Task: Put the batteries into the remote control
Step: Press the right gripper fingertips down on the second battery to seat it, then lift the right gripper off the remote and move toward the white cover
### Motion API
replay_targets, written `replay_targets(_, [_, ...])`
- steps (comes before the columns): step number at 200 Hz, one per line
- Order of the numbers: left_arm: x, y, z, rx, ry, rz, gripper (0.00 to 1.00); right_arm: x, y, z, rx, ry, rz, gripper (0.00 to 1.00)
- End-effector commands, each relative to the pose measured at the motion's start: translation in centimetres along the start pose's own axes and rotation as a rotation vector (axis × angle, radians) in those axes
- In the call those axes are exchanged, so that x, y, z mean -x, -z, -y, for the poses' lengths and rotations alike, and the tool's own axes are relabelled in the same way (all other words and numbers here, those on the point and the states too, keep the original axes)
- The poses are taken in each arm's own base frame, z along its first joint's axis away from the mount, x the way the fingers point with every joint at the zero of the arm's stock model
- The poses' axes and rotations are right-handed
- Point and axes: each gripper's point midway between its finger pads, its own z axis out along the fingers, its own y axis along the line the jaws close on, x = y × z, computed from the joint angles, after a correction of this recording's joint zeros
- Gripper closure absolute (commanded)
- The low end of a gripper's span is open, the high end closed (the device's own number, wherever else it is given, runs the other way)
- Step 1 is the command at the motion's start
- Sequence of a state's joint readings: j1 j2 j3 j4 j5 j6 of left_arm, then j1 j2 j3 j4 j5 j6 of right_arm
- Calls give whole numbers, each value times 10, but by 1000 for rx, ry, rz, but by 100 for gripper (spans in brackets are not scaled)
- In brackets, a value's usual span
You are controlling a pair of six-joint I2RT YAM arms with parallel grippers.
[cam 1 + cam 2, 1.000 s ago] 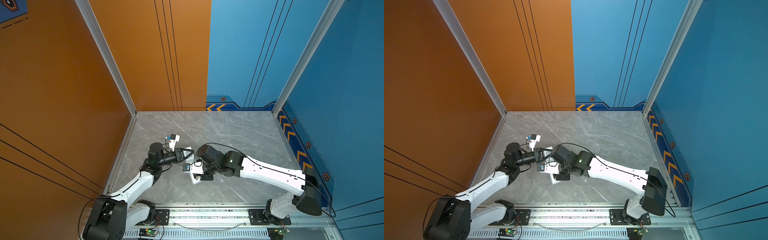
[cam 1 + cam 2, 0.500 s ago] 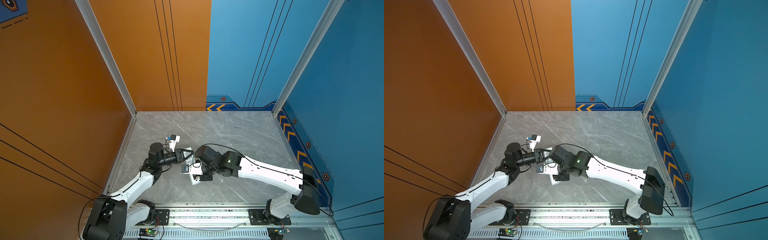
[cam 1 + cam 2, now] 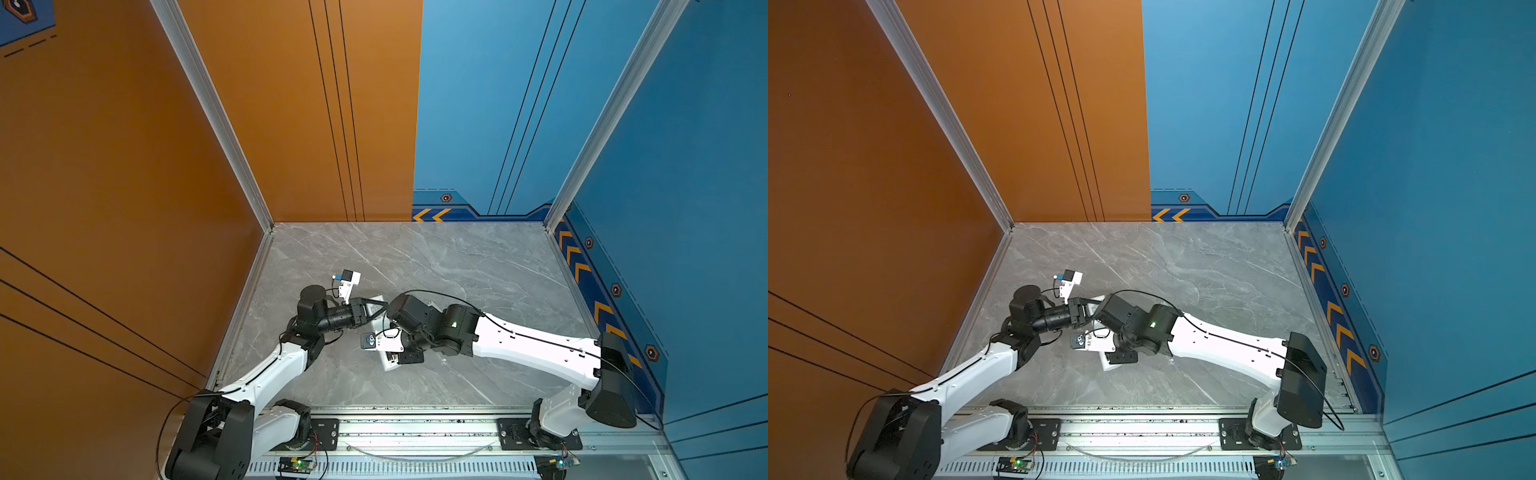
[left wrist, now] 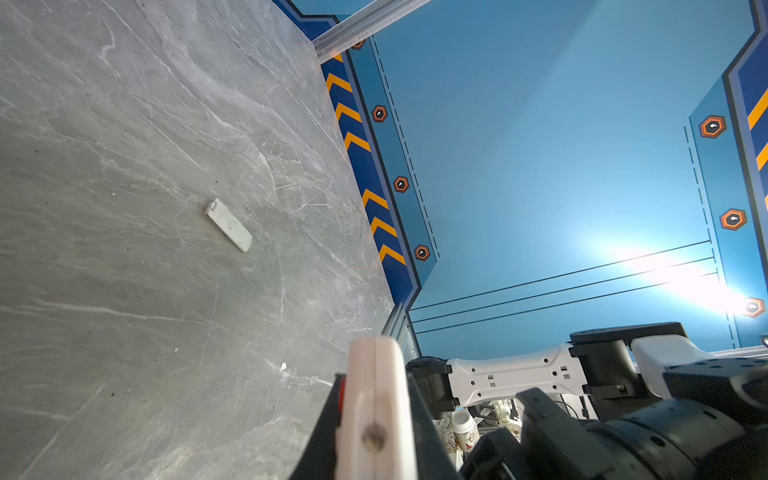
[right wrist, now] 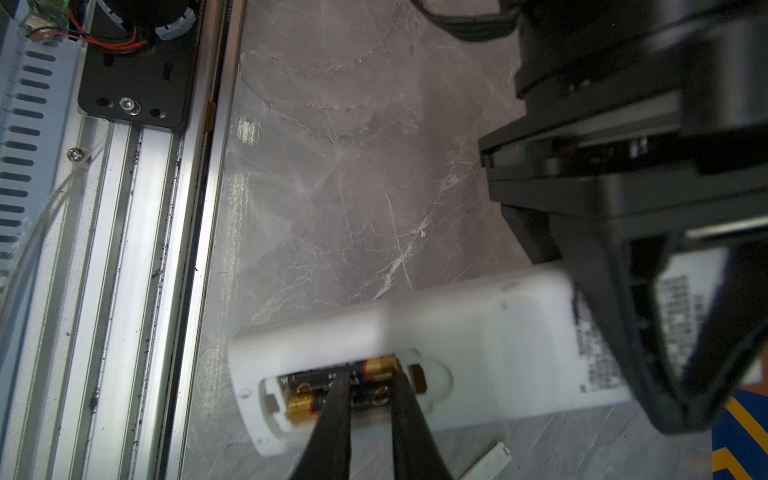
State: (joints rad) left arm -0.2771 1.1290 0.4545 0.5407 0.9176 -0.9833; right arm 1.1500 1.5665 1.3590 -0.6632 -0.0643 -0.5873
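The white remote control [image 5: 478,332] is held back-up, well above the grey table, its battery bay uncovered. Two batteries [image 5: 301,405] with copper ends sit side by side in the bay. My right gripper [image 5: 370,380] hangs over the bay with its slim fingers a little apart, tips down on the batteries and clasping neither. My left gripper [image 4: 376,415] is shut on the remote's other end, across its thickness. In both top views the left gripper [image 3: 374,309] and right gripper [image 3: 401,358] meet over the remote control [image 3: 390,363] at the table's front left. The batteries are hidden there.
A small white battery cover [image 4: 228,224] lies loose on the table below the remote; its corner shows as the cover [image 5: 486,459] close to the bay. The aluminium rail [image 5: 166,249] runs along the front edge. The orange wall [image 3: 124,249] stands close on the left.
The right arm has shifted slightly left over the remote and its fingers have drawn a little closer together. The left arm and the remote have stayed put.
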Motion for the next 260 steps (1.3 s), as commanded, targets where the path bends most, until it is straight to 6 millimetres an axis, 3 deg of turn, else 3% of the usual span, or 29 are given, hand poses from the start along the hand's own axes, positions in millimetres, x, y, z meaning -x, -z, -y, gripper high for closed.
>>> replay_targets(1, [11, 1, 26, -59, -74, 19, 100, -8, -7, -11, 39, 23, -57, 84])
replay_targets(85, [11, 2, 24, -54, -67, 24, 100, -11, -12, -6, -13, 23, -101, 86])
replay_targets(159, [16, 4, 15, -19, -53, 44, 100, 5, 16, 13, -114, -41, 27, 71])
replay_targets(260, [21, 10, -4, 46, -29, 83, 100, -2, 50, 48, -193, -254, 128, 60])
